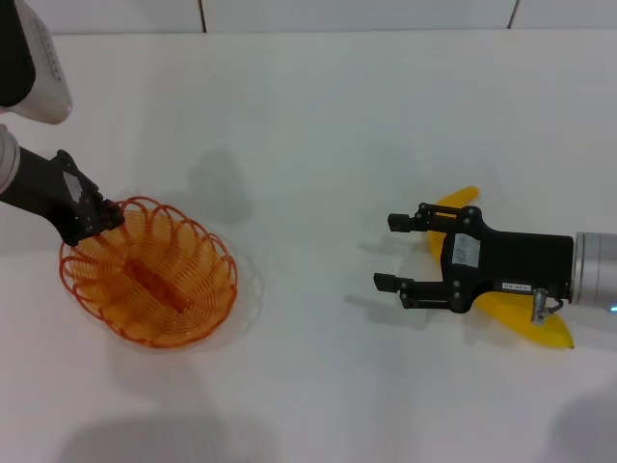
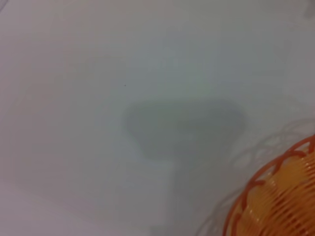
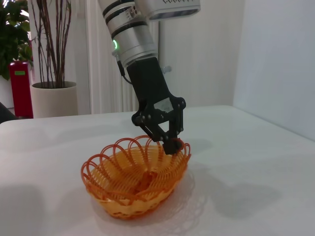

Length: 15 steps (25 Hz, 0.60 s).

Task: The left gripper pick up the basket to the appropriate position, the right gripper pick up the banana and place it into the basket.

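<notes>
The orange wire basket (image 1: 154, 275) stands on the white table at the left. It also shows in the right wrist view (image 3: 133, 184) and at a corner of the left wrist view (image 2: 280, 196). My left gripper (image 1: 104, 218) is at the basket's far-left rim, shut on the wire rim (image 3: 173, 144). The yellow banana (image 1: 525, 323) lies on the table at the right, with its middle hidden under my right wrist. My right gripper (image 1: 386, 252) is open and empty. It hovers over the banana with its fingers reaching past it toward the basket.
The left arm's white-grey housing (image 1: 39, 68) is at the far left corner. White table (image 1: 308, 125) stretches between the basket and the banana. Beyond the table, the right wrist view shows a potted plant (image 3: 51, 96) and a red object (image 3: 20, 88).
</notes>
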Tool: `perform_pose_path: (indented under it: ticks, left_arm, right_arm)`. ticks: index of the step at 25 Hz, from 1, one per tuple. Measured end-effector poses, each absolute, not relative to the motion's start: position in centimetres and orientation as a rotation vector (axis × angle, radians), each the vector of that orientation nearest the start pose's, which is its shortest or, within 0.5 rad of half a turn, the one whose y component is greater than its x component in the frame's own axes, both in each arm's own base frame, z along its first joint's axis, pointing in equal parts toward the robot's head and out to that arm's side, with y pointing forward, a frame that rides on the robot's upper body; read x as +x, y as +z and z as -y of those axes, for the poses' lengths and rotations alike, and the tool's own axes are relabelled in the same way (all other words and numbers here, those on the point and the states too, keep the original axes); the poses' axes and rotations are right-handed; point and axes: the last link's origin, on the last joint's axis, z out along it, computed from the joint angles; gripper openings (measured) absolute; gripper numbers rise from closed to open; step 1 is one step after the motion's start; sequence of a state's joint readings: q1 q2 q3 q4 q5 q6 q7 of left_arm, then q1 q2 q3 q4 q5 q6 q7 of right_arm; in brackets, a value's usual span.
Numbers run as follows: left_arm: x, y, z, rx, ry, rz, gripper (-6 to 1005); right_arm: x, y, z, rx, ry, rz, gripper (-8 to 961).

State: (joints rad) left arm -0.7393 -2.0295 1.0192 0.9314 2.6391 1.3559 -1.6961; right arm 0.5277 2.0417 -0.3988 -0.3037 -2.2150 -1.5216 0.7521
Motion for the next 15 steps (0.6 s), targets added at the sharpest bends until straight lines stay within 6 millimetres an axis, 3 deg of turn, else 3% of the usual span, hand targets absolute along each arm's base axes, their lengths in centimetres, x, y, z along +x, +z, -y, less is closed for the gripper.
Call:
perform_pose_path:
  ticks: [4, 15]
  left_arm:
    - [-23.81, 2.35, -40.4, -2.753, 0.524, 0.239, 89]
    - [-23.61, 2.09, -40.31, -2.761, 0.541, 0.235, 85]
  right_arm:
    - [30.27, -3.55, -29.12, -2.714, 0.653, -0.239, 772]
    - [30.3, -3.55, -29.09, -2.713, 0.653, -0.242, 772]
